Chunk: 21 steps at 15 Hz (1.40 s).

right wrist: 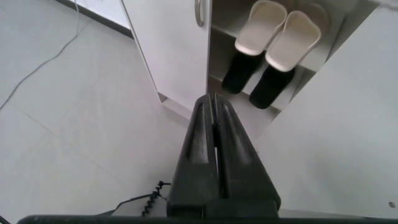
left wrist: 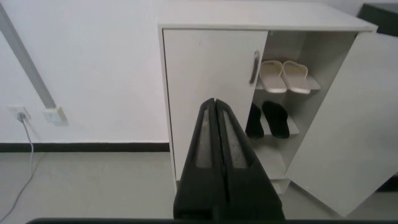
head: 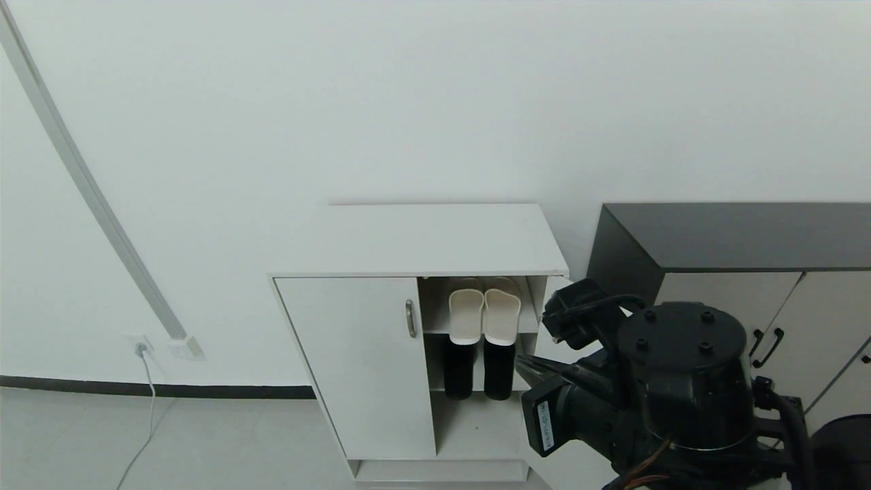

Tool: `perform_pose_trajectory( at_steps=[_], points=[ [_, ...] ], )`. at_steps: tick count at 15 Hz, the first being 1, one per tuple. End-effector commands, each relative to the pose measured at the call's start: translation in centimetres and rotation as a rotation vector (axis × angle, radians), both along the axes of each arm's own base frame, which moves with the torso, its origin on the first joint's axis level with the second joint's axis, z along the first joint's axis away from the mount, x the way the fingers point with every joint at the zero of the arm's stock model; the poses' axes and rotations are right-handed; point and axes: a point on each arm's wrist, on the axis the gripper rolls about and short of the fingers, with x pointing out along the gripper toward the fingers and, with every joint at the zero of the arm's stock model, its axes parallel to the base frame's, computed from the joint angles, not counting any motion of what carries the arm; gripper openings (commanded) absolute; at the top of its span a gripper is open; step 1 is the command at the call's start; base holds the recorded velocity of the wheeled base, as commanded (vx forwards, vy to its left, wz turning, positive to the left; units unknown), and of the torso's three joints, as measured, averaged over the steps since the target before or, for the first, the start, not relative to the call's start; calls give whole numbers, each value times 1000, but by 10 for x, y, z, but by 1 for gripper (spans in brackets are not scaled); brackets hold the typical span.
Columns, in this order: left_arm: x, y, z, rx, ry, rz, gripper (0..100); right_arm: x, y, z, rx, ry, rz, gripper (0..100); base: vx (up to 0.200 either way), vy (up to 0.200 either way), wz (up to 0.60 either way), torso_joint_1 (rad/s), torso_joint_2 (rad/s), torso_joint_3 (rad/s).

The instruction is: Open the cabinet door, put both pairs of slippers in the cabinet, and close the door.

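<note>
The white cabinet stands against the wall with its left door closed and its right door swung open. A pair of white slippers lies on the upper shelf. A pair of black slippers lies on the shelf below it. My left gripper is shut and empty, held well back from the cabinet and pointing at the closed left door. My right gripper is shut and empty too, above the floor just in front of the open compartment, with the open door beside it.
A dark-topped cabinet stands right of the white one. A wall socket with a cable and a slanted grey conduit are at the left. Bare floor lies left of the cabinet. A coiled black cable hangs near the right arm.
</note>
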Motion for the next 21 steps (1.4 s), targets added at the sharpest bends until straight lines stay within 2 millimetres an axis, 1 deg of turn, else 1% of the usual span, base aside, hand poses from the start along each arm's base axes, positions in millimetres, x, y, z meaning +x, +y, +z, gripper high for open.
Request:
perform_pose_trajectory(
  at_steps=[1, 12, 21],
  points=[
    [0, 0, 0, -1, 2, 1, 0, 0, 0, -1, -3, 2, 0, 0, 0, 0, 0, 95, -246, -124],
    [0, 0, 0, 1, 2, 1, 0, -1, -1, -2, -13, 1, 4, 0, 0, 0, 0, 6, -13, -8],
    [0, 0, 0, -1, 2, 1, 0, 0, -2, -1, -15, -4, -2, 0, 0, 0, -600, 2, 1, 1]
  ],
)
